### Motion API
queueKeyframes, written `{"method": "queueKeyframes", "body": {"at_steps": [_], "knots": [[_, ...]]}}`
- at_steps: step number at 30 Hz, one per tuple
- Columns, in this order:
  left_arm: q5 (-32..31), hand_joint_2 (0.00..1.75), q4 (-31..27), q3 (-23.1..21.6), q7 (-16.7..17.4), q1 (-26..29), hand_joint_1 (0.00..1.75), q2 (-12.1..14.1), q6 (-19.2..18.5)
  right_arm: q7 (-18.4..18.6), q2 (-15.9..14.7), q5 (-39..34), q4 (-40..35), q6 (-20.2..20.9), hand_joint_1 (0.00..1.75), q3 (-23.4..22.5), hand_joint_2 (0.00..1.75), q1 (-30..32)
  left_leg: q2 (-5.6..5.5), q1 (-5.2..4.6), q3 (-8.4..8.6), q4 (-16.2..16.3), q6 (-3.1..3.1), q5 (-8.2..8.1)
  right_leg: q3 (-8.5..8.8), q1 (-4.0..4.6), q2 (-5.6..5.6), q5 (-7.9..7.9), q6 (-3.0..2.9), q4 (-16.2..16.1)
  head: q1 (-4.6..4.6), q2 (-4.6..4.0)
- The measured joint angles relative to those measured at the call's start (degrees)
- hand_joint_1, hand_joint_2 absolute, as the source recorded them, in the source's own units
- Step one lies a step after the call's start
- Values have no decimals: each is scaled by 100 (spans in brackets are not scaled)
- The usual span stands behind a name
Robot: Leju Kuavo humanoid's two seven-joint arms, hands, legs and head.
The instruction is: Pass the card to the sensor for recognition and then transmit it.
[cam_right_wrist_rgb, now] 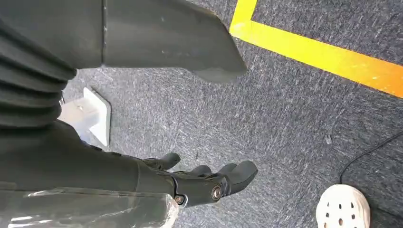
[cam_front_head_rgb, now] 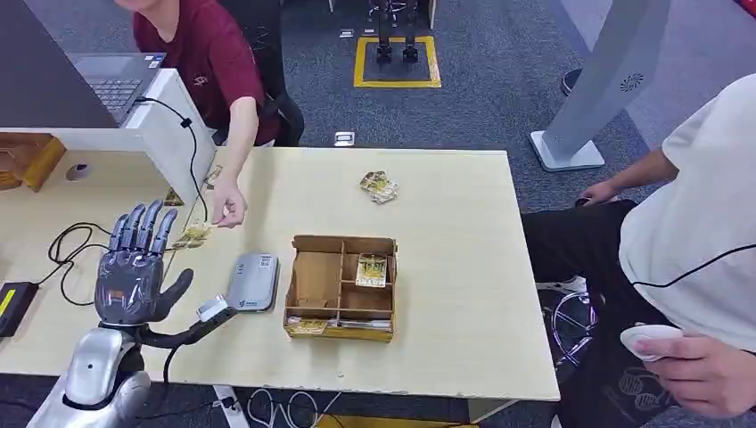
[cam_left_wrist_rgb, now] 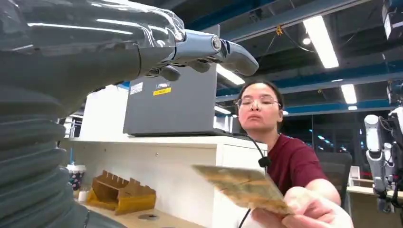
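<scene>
While the silver left hand (cam_front_head_rgb: 134,267) hovers empty over the pale wooden table (cam_front_head_rgb: 446,232) with fingers spread, seemingly awaiting a handover, a person's hand (cam_front_head_rgb: 227,207) holds the yellow patterned card (cam_front_head_rgb: 193,234) just beyond its fingertips, and the right hand (cam_right_wrist_rgb: 209,183) hangs empty, fingers extended.

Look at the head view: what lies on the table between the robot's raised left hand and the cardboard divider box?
In the head view, a grey sensor lies flat between the left hand and the cardboard box.
</scene>
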Motion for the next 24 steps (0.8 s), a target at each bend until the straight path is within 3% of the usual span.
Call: {"method": "queueKeyframes", "body": {"at_steps": [6,7,8,24], "knots": [[35,175,70,0,33,0,0,-11,0,0,-4,0,2,-18,0,24,0,0,0,0,0,0,0,0,0,0,0,0,0,0,0,0],[39,175,77,0,33,0,40,-17,0,0,-7,0,2,-20,0,26,0,0,0,0,0,0,0,0,0,0,0,0,0,0,0,0],[59,175,83,0,33,0,175,-20,-2,0,-7,0,2,-24,0,26,0,0,0,0,0,0,0,0,0,0,0,0,0,0,0,0],[621,175,116,0,-251,4,175,-35,-28,0,-28,0,24,-63,0,61,0,0,0,0,-1,0,0,0,1,0,-1,0,0,0,-2,0]]}}
